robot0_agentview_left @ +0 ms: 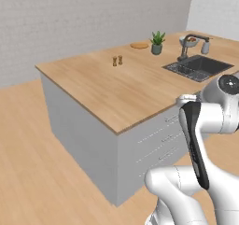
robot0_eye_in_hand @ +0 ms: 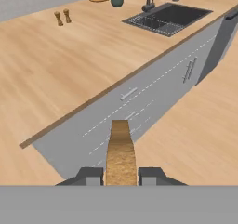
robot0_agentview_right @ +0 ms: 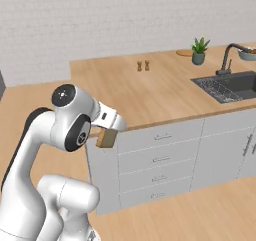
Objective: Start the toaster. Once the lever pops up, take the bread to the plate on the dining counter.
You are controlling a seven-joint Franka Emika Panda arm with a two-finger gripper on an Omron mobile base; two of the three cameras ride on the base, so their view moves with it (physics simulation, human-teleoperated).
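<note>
one slice of bread (robot0_eye_in_hand: 121, 153) is gripped edge-on by the gripper (robot0_eye_in_hand: 121, 174), short of the counter's (robot0_agentview_right: 125, 92) near edge; the plate (robot0_agentview_left: 139, 45) is unreached.

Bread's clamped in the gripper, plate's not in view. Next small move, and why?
Probably turn the base left, away from this counter, with the bread held as it is. The gripper is shut on the slice, but it hangs beside the drawer fronts, below the counter top. A round wooden board sits far across, next to the potted plant, but no plate is in view, so turning likely comes first.
</note>
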